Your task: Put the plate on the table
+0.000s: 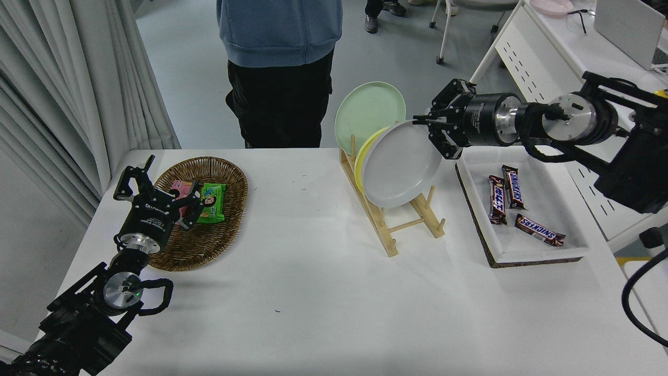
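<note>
Wicker basket at left, with the left gripper parked beside it, jaws apart. On the white worktop, we note the plate held clear above the wooden rack (yellow plate behind), right gripper clamped on its rim. We advise carrying it clear of the pegs, then lowering flat.

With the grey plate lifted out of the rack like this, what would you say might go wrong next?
The right end effector grips the grey plate only at its upper rim, so it might slip or swing. The plate hangs close in front of the yellow plate and above the wooden rack; a careless move might knock either. The tray of chocolate bars lies just to the right, narrowing the set-down space on the table.
</note>
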`<state>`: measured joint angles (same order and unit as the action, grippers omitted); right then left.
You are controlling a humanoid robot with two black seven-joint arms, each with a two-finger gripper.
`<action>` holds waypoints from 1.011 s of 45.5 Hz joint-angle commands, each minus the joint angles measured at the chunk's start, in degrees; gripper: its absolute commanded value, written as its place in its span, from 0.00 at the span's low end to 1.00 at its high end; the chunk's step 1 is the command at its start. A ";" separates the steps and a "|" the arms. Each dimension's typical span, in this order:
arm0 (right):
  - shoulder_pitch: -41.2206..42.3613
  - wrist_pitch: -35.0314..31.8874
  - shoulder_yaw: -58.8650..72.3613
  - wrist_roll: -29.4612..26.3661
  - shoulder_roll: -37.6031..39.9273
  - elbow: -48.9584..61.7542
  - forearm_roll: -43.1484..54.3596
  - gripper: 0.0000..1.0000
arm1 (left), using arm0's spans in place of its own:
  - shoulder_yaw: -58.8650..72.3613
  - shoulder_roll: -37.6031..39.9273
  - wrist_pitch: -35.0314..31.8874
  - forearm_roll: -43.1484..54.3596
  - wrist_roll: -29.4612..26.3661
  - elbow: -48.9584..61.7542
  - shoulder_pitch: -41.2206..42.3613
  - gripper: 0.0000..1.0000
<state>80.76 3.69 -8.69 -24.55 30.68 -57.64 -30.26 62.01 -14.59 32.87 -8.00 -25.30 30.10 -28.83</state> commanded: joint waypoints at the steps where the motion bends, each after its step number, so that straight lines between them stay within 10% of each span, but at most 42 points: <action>1: 4.41 4.30 -0.71 -3.05 1.31 -2.04 -5.15 0.00 | 0.04 0.00 0.00 0.00 0.07 0.05 0.00 1.00; 46: 6.61 34.79 -9.15 -6.65 -4.05 -8.19 -14.21 0.00 | 0.04 0.00 0.00 0.00 -0.01 0.05 0.00 1.00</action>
<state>88.27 31.42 -16.71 -31.29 28.71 -64.43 -43.05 62.01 -14.59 32.87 -8.00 -25.30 30.06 -28.83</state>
